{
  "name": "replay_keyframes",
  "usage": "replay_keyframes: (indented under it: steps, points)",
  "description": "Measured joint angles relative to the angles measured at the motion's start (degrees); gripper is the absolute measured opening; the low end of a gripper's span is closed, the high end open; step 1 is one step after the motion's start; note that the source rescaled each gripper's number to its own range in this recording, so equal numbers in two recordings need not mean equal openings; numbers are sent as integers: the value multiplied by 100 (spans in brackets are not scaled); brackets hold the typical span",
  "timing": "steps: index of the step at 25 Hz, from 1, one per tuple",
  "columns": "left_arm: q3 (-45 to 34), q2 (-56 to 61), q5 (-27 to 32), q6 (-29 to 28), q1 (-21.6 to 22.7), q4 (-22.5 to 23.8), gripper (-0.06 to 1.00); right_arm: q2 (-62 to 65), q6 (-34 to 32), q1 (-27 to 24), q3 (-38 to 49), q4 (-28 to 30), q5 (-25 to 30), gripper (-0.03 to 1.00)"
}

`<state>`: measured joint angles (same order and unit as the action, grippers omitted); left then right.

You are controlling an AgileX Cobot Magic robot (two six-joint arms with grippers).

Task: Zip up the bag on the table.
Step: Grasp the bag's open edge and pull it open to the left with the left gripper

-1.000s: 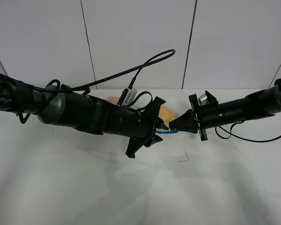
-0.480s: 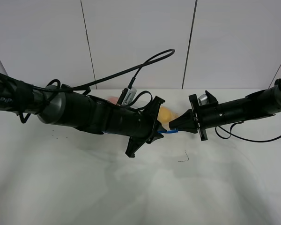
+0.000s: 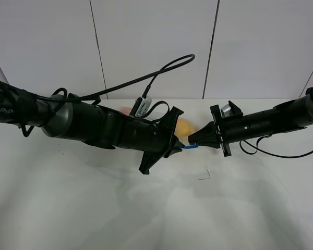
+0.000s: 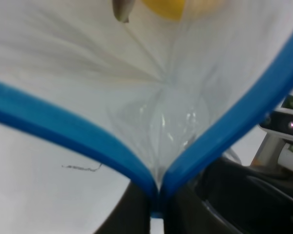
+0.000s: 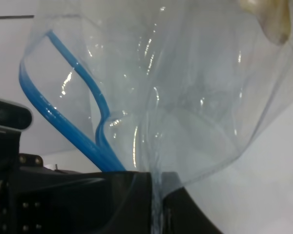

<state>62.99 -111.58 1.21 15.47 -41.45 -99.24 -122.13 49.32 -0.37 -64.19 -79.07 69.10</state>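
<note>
You've one bag (image 5: 195, 87) on the table (image 3: 146, 208) between two grippers: left gripper (image 4: 156, 207) pinches its blue zipper strip (image 4: 63, 127), right gripper (image 5: 155, 195) pinches clear plastic; only wrist views show these grips

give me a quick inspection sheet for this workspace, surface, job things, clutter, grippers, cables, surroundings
surface: white table, bare across the front.
job's things: clear bag between the two arms, mostly hidden behind the left arm in the high view; its blue zipper strip spreads into two halves away from the pinch, so it is not zipped; yellow fruit shows inside.
clutter: thin dark bent mark on the table; tiny specks.
grippers: left gripper shut on the zipper strip where the halves meet; right gripper shut on the bag's plastic.
cables: black cable loops over the left arm; another hangs under the right arm.
surroundings: white panelled wall.
</note>
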Motion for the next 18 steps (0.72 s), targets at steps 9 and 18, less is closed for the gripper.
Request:
replay_keyframes:
  steps: [9, 18]
  points:
    - [0, 0, 483, 78, 320, 0, 0, 0, 0, 0, -15, 51, -17, 0]
    - [0, 0, 620, 90, 568, 176, 0, 0, 0, 0, -15, -48, -46, 0]
